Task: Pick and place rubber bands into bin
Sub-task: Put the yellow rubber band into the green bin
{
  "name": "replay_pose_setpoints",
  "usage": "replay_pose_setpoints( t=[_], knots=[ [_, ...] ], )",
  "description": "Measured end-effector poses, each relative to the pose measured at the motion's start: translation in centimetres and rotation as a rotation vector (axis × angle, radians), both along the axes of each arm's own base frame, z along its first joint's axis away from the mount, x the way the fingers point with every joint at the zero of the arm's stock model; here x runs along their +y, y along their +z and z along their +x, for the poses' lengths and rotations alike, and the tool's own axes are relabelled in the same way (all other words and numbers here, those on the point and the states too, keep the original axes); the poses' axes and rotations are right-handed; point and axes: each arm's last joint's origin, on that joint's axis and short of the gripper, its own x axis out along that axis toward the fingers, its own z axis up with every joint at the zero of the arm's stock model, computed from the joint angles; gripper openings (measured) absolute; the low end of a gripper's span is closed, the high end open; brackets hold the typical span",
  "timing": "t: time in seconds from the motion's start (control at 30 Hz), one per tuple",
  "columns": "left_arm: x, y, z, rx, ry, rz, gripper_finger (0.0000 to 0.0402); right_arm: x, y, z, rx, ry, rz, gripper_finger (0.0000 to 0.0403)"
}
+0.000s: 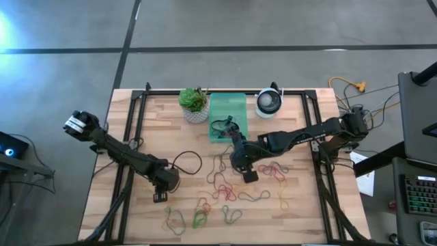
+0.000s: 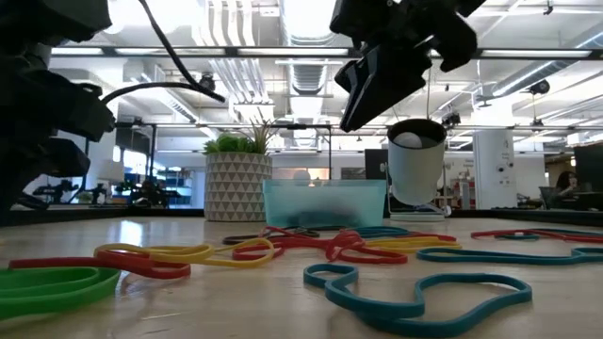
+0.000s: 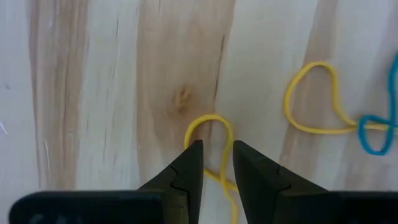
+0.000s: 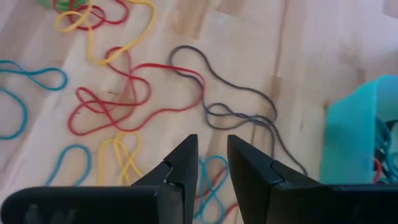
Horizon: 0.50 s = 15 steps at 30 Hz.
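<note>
Rubber bands (image 1: 235,186) lie scattered before the bin (image 1: 226,116), some inside it.

Below my right pincer (image 4: 212,163) I count three red rubber loops (image 4: 134,93), two yellow ones (image 4: 121,158), three blue ones (image 4: 18,93), one dark grey one (image 4: 239,112), and one mint-green translucent plastic bin (image 4: 351,134).

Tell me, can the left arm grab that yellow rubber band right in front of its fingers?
Probably yes. The left gripper has a gap between its fingers, and the yellow rubber band loops on bare wood right at the tips. Nothing lies across it or blocks the way down.
</note>
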Motion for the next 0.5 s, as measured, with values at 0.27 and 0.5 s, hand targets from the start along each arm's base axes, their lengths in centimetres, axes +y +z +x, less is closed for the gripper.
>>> replay_pose_setpoints(
  t=[0.27, 0.5],
  knots=[
    [-0.8, -1.1, 0.0, 0.047, -0.032, 0.029, 0.0071, 1.1, 0.0, -0.1, -0.002, 0.016, 0.012, 0.0069],
    [-1.0, -1.4, -0.1, 0.06, -0.044, 0.033, 0.0071, 1.2, 0.1, -0.1, -0.006, -0.001, 0.026, 0.007]
  ],
)
